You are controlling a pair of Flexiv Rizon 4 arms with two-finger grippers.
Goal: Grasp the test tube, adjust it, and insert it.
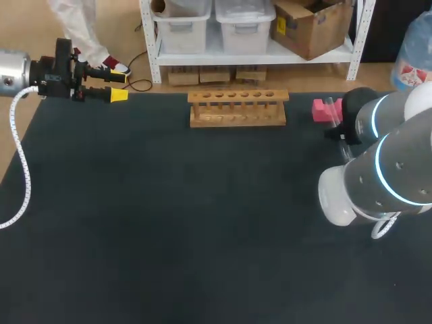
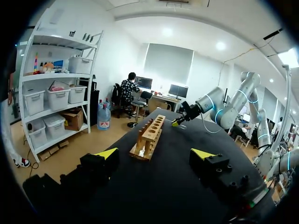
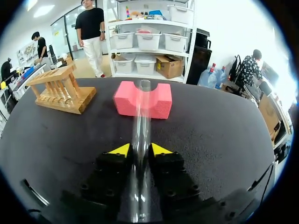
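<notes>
Left arm (image 1: 47, 73) parked out at ten o'clock, left gripper (image 2: 156, 156) spread wide. Right arm (image 1: 388, 172) hunched at three o'clock, right gripper (image 3: 138, 150) pinching the test tube (image 3: 142, 112).

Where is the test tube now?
The test tube is gripped between the fingers of the right gripper in the right wrist view, its far end in the groove of the pink foam block, at the table's right side.

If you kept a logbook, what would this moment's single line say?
right gripper: shut on test tube by pink block | left gripper: open, empty | wooden rack: no tube yet
</notes>
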